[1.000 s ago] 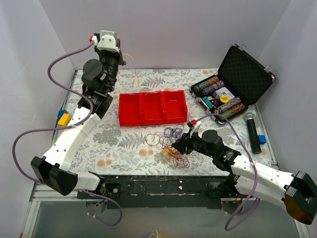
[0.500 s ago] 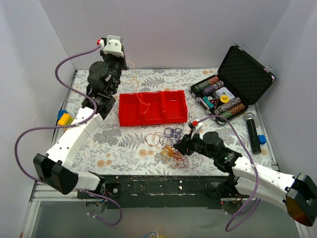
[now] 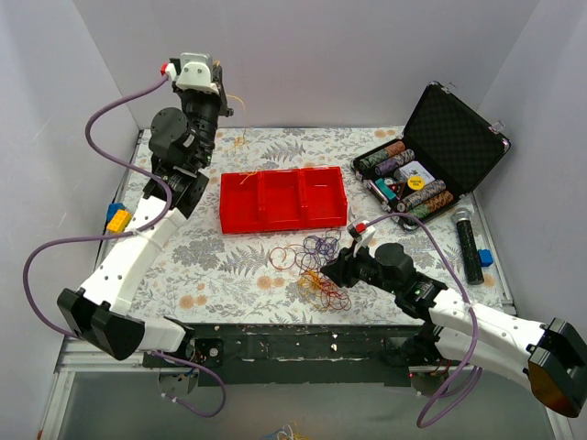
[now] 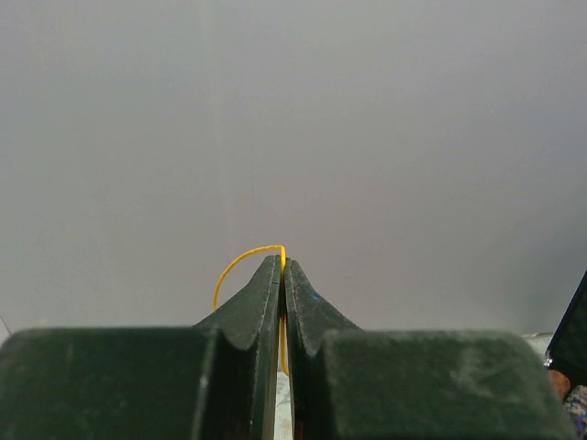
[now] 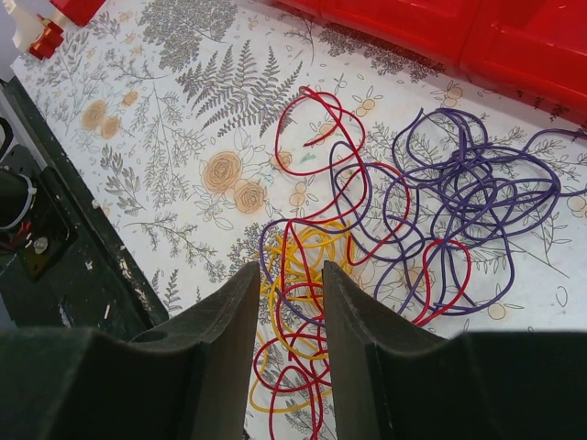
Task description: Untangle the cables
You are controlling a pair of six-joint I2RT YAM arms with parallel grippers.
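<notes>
The cables [image 3: 316, 268] lie in a loose tangle of red, purple and yellow loops on the floral table in front of the red tray [image 3: 223, 203]. My right gripper [image 3: 328, 269] is open just above the tangle's right side. In the right wrist view its jaws [image 5: 289, 270] straddle yellow and red loops [image 5: 312, 257], with the purple loops [image 5: 477, 183] further right. My left gripper [image 3: 223, 99] is raised high at the back left, shut on a thin yellow cable [image 4: 240, 261]. A long end of it hangs below [image 3: 239, 139].
The red tray has three compartments and also shows in the right wrist view [image 5: 440, 23]. An open black case with poker chips [image 3: 408, 179] stands at the back right. A black cylinder [image 3: 469, 243] lies near the right edge. A yellow-blue block [image 3: 116, 218] is at the left edge.
My left gripper moved slightly right with the yellow cable dangling over the tray, then back up and left. The right arm barely moved.
</notes>
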